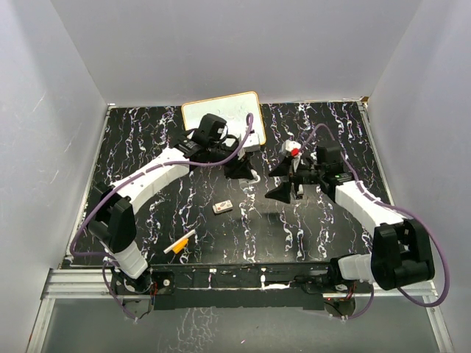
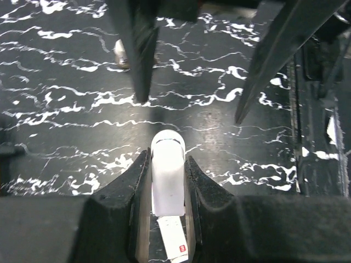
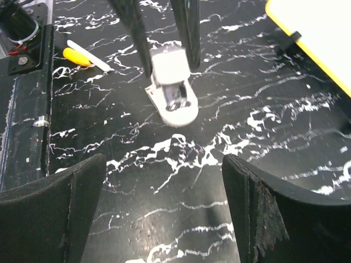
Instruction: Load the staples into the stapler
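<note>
Left claw (image 2: pixel 167 160): I see it clamped on the white stapler (image 3: pixel 174 98).
Right claw (image 3: pixel 164 170): jaws spread wide, holding nothing, facing the stapler.
Staples (image 1: pixel 223 207): flat on the table (image 1: pixel 331 235), apart from both claws, between the left claw and the marker (image 1: pixel 180 243).
</note>
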`<state>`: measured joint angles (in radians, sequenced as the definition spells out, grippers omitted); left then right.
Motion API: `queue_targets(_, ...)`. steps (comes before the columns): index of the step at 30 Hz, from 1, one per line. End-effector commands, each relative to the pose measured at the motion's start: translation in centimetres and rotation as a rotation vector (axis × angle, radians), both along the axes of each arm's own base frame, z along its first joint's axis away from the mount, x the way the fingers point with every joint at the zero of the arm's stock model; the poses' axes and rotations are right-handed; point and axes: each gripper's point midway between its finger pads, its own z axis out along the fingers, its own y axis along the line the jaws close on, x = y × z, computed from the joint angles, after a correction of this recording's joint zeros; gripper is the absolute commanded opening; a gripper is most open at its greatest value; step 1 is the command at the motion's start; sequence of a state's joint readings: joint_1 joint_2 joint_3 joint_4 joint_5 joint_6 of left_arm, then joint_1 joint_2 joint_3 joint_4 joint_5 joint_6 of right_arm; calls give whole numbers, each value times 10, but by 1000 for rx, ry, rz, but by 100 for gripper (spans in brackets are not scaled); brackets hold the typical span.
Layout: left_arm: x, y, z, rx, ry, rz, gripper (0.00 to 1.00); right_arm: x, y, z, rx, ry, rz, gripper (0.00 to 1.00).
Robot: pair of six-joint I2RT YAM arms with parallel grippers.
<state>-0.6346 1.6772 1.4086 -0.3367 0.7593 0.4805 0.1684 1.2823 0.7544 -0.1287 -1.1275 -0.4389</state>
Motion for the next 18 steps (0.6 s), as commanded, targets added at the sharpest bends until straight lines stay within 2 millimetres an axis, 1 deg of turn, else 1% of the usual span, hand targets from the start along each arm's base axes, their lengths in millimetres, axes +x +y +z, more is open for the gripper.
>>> queue_targets(1, -30, -4, 35, -82, -15, -155, 0, 5, 27, 13, 53, -108, 62, 89)
queue_targets(4, -37, -3, 38, -91, -20, -191, 0, 6, 38, 13, 65, -115, 73, 86)
queue_targets(6, -40, -2, 37, -92, -21, -207, 0, 6, 43, 15, 74, -120, 85, 83)
queue_targets(13, -41, -1, 28, -82, -22, -211, 0, -4, 55, 24, 111, -99, 149, 70)
queue_targets(16, -42, 0, 25, -81, -20, -215, 0, -3, 58, 22, 112, -80, 145, 63)
queue_targets(18, -42, 0, 22, -79, -18, -218, 0, 1, 58, 21, 110, -67, 122, 56)
